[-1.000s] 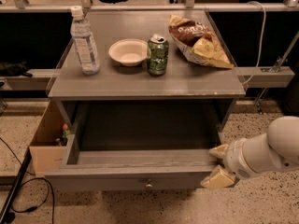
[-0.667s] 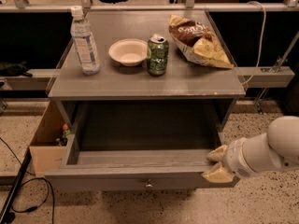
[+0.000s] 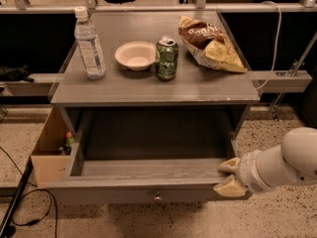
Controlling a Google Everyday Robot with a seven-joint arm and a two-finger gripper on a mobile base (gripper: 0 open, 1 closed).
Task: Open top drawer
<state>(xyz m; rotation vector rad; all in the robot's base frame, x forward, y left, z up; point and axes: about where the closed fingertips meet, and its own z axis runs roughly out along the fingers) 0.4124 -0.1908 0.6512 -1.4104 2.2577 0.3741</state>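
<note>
The top drawer [image 3: 114, 194] is a wide grey drawer with a small round metal knob [image 3: 157, 198]. It stands pulled far out from under the grey table top [image 3: 148, 86], and its deep box shows empty. My gripper [image 3: 229, 176] is at the right end of the drawer's front panel. One cream finger [image 3: 229, 165] is inside the box and the other sits against the panel's outer face, so they pinch the panel. My white arm [image 3: 287, 162] comes in from the right.
On the table top stand a water bottle [image 3: 89, 43], a white bowl [image 3: 135, 55], a green can [image 3: 166, 58] and a chip bag [image 3: 210, 46]. A cardboard box [image 3: 48, 155] sits left of the drawer. Black cables [image 3: 25, 207] lie on the floor at left.
</note>
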